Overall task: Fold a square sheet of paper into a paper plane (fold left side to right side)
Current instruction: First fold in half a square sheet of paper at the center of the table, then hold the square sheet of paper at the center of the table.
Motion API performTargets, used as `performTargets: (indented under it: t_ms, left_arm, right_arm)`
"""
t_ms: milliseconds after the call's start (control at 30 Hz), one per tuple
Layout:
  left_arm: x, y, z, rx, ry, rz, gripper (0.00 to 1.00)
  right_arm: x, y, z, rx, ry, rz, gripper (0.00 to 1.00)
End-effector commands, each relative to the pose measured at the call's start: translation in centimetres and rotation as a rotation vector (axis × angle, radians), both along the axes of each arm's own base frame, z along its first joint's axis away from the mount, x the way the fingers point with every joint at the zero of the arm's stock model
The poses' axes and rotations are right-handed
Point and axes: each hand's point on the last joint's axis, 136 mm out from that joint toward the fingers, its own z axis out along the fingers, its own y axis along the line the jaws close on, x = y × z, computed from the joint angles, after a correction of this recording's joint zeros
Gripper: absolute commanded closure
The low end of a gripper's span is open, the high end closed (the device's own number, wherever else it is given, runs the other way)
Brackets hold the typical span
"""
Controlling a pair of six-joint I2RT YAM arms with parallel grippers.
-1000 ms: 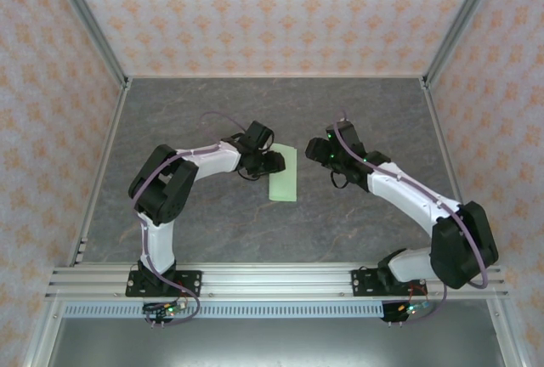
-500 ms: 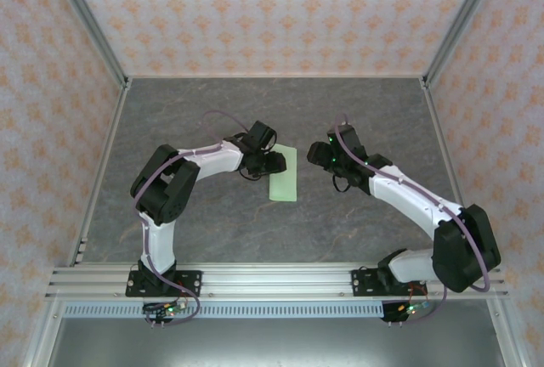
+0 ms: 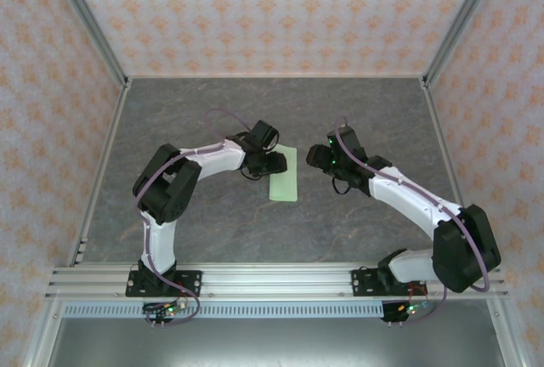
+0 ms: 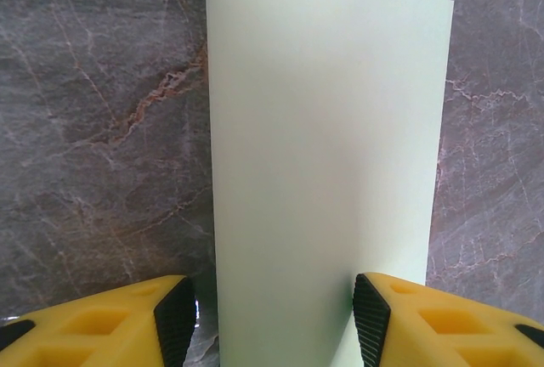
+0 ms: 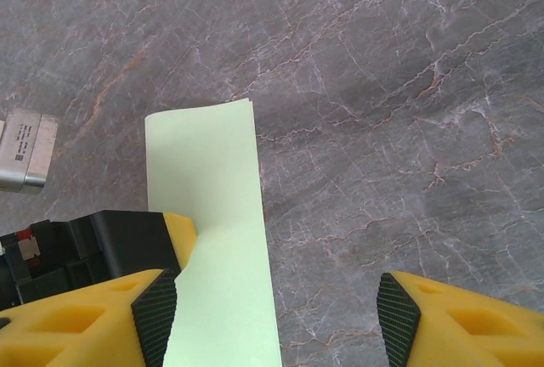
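Left gripper [image 4: 272,320] open over sheet [image 4: 323,129], frame bottom; right gripper [image 5: 276,312] open, empty; we judge half-fold done, dart creases remaining.

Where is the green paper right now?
In the top view the green paper lies near the middle of the gray table, folded into a narrow strip, with the left tool at its left edge.
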Motion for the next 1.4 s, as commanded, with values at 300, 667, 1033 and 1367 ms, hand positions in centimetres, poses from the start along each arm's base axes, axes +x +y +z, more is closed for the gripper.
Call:
performTargets:
  t_ms: [300,667,1033,1367]
  left_arm:
    - [-1.7,-0.4,-3.2,0.054,0.064,-0.051,0.43]
    - [-1.8,-0.3,-3.4,0.062,0.068,-0.055,0.44]
    - [-1.9,-0.2,-3.5,0.065,0.070,-0.049,0.44]
    - [-2.0,-0.1,-3.6,0.067,0.073,-0.049,0.44]
  right_arm:
    - [-0.1,0.4,-0.8,0.024,0.026,0.004,0.33]
    - [-0.1,0.8,-1.6,0.036,0.047,0.015,0.34]
    - [0.2,2.0,-2.8,0.082,0.080,0.034,0.46]
    - [2.2,5.8,-5.9,0.235,0.128,0.062,0.84]
